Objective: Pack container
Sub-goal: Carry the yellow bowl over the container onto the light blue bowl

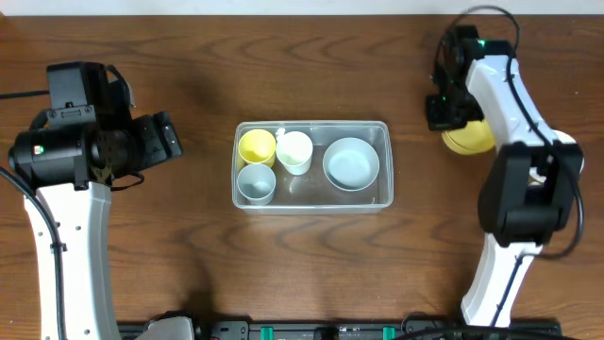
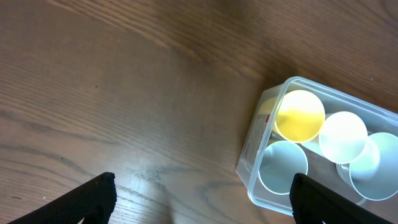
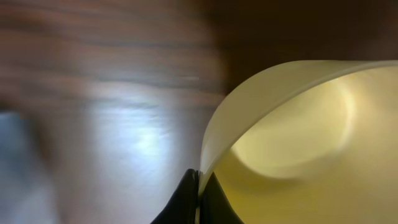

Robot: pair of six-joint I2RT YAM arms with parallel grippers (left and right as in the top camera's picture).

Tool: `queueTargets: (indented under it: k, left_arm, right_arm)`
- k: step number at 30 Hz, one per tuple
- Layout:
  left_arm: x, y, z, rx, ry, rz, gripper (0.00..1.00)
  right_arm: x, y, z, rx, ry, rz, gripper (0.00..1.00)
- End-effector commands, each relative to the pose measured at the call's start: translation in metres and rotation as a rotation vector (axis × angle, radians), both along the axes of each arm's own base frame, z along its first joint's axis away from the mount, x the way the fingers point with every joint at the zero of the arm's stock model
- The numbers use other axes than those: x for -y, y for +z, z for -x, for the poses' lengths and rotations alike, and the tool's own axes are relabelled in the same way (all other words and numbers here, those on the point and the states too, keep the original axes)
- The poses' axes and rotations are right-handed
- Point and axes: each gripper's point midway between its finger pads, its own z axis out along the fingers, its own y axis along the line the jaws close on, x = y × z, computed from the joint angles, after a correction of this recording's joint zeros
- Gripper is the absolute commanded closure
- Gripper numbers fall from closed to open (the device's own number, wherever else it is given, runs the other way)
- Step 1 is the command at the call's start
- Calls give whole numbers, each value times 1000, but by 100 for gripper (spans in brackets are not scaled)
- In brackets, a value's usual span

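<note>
The clear plastic container point(image 1: 311, 165) sits mid-table. It holds a yellow cup point(image 1: 256, 146), a white cup point(image 1: 294, 151), a pale blue cup point(image 1: 256, 183) and a pale blue bowl point(image 1: 351, 162). In the left wrist view the container point(image 2: 252, 155) is at lower right. My left gripper point(image 2: 202, 202) is open and empty, left of the container. My right gripper point(image 3: 200, 196) is shut on the rim of a yellow bowl point(image 3: 298, 143), which is at the table's far right point(image 1: 469, 139), apart from the container.
The wooden table point(image 1: 189, 264) surrounds the container. The right arm's base and links point(image 1: 519, 208) stand at the right edge, the left arm point(image 1: 66, 189) at the left edge.
</note>
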Motion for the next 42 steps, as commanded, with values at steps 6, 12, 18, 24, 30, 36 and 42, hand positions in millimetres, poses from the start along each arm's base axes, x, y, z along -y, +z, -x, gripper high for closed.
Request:
queueTargets:
  k: [6, 12, 18, 24, 30, 36, 42]
  left_arm:
    - [-2, -3, 1, -16, 14, 5, 11]
    - [-2, -3, 1, -16, 14, 5, 11]
    - [-1, -3, 2, -19, 14, 6, 11]
    - [-1, -3, 2, -19, 14, 6, 11]
    - [-1, -3, 2, -19, 14, 6, 11]
    - [-1, -3, 2, -19, 14, 6, 11]
    - [-1, -4, 3, -22, 14, 6, 11]
  right_arm:
    - [-105, 139, 37, 305, 271, -85, 99]
    - [-171, 148, 83, 268, 445, -168, 99]
    - [-198, 109, 100, 205, 410, -184, 99]
    - [-207, 59, 115, 116, 421, -238, 99]
    - [-207, 27, 116, 116, 439, -237, 99]
    - [-209, 24, 112, 135, 451, -242, 91]
    - [-211, 25, 110, 145, 451, -246, 60]
